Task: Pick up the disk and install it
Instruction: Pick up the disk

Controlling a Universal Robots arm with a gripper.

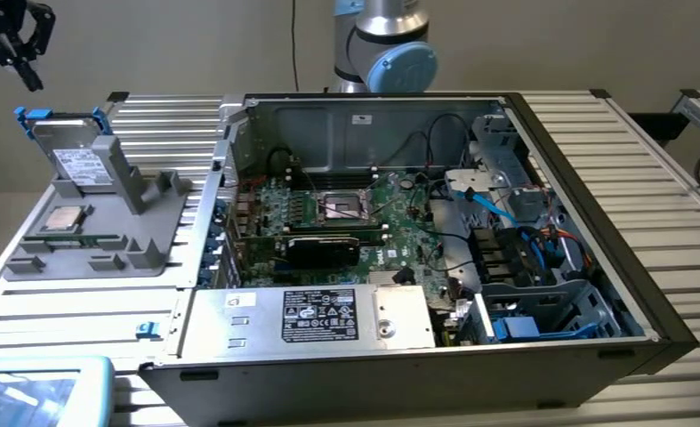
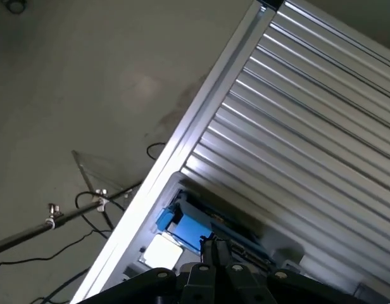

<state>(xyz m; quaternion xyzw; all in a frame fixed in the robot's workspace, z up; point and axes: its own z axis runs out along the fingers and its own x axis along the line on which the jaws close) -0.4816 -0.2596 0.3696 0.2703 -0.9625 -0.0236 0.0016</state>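
Disk [image 1: 75, 153] upright on grey stand [image 1: 148, 191], beneath hand [image 1: 29, 80]

A ribbed metal surface [image 1: 670, 178] carries an open computer case [image 1: 362, 124] at its middle and a grey holder block [image 1: 100, 245] by the exterior view's left edge.

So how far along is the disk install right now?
Nothing looks done yet: the disk stands in its grey holder beside the open computer case. In hand: nothing; the shut gripper hangs empty above the disk. Left: picking it up and installing it.
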